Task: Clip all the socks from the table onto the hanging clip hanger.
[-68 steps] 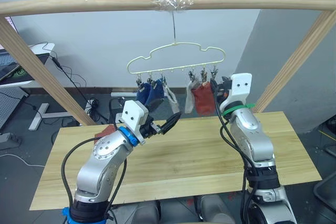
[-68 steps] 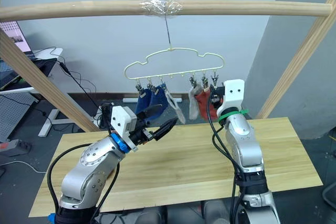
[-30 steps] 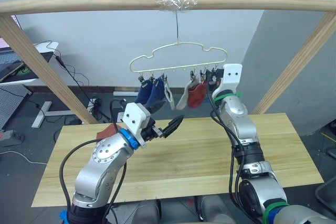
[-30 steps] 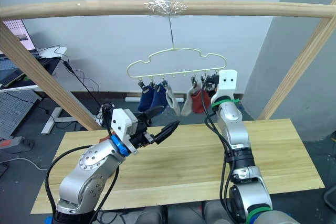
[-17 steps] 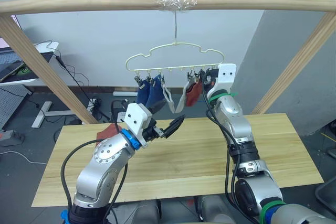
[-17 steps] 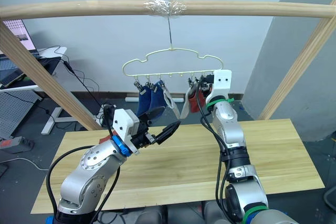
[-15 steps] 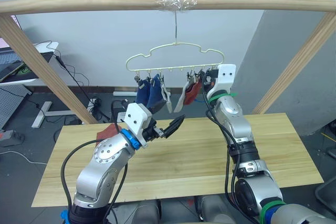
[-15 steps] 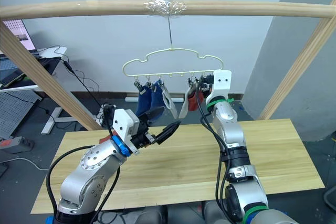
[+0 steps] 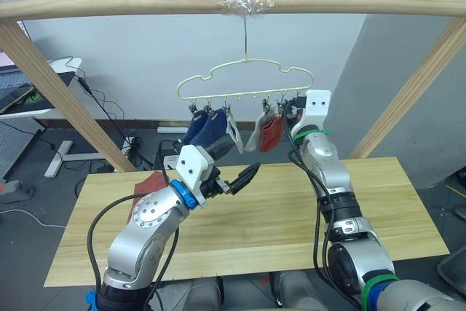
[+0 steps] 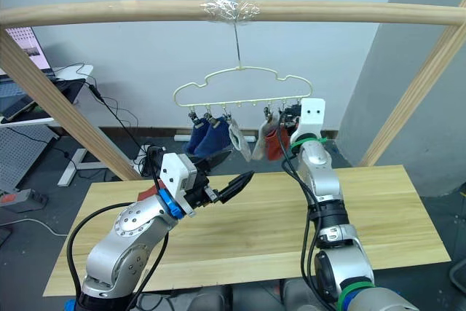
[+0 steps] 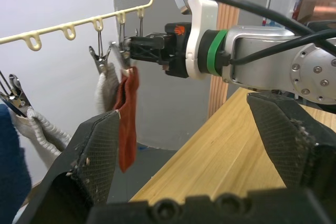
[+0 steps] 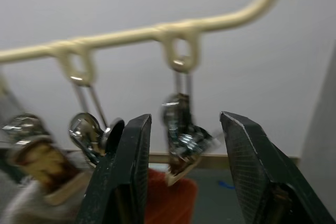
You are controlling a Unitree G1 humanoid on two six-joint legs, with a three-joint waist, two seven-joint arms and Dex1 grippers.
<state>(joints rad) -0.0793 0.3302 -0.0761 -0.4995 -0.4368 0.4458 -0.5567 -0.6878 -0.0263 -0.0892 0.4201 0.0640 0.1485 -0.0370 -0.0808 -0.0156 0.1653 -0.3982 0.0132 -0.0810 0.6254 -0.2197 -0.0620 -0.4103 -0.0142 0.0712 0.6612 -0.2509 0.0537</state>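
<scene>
The pale yellow-green clip hanger (image 9: 240,94) hangs from the wooden pole. Two blue socks (image 9: 204,128), two light grey socks (image 9: 236,135) and one rust-red sock (image 9: 271,134) are clipped to it. A second rust-red sock (image 9: 151,182) lies on the table (image 9: 378,202) at the back left, partly behind my left arm. My right gripper (image 12: 185,120) is raised at the hanger's right end, open, with the last grey clip (image 12: 181,132) between its fingers. My left gripper (image 9: 237,164) hovers open and empty above the table, below the blue socks.
A thick wooden pole frame (image 9: 109,5) spans the top, with slanted legs on both sides of the table. A white desk (image 9: 29,89) stands at the far left, with cables on the floor behind the table.
My right arm has moved from beside the red sock to the hanger's end clip. The hanger swung left and has come back right. My left gripper has drifted slightly right.
</scene>
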